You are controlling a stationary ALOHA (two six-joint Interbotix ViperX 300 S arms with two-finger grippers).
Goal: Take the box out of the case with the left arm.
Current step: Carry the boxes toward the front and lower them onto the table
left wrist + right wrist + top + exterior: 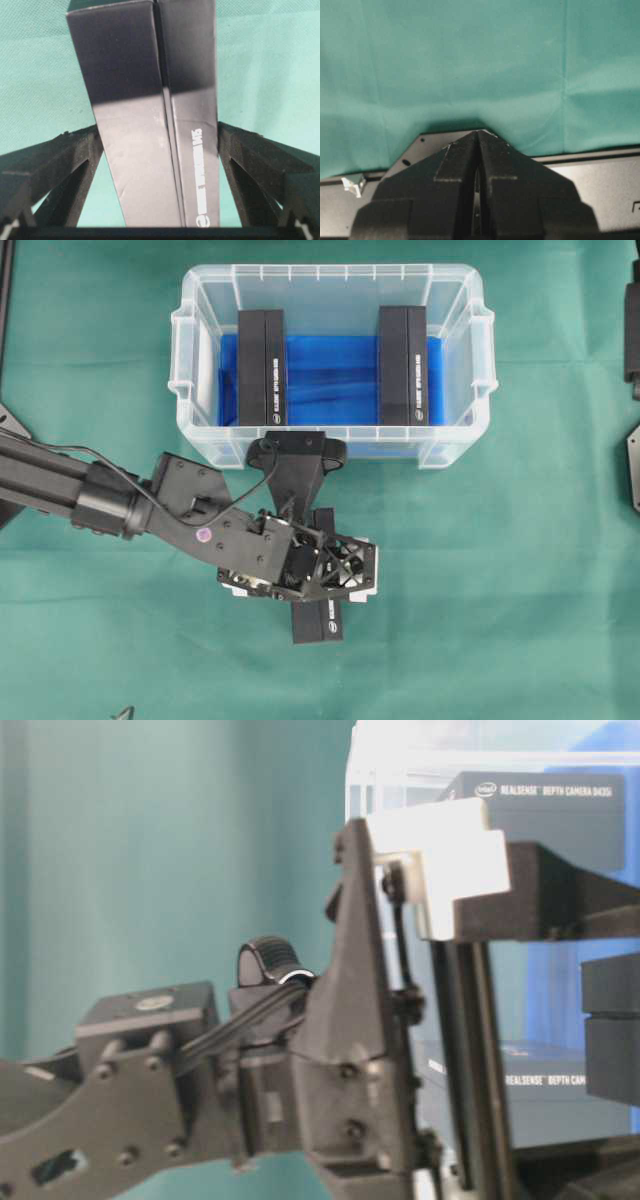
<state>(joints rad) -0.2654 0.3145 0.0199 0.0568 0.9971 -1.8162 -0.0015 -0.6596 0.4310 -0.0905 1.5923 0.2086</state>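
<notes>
A long black box (318, 622) lies on the green cloth in front of the case (186, 380), a clear plastic bin with a blue bottom. My left gripper (335, 565) hovers low over the box, outside the case. In the left wrist view the box (145, 150) runs between the two black fingers (75, 165), which flank its sides with the jaws spread wide; the left gripper (157, 130) is open. Two more black boxes (262, 368) (403, 366) lie inside the case. My right gripper (479, 132) is shut, with nothing in it, over a black base plate.
The left arm (60, 490) reaches in from the left edge. Parts of the right arm (632, 330) stand at the right edge. The case's front wall (400, 445) is just behind the left gripper. Green cloth (500, 620) covers the table.
</notes>
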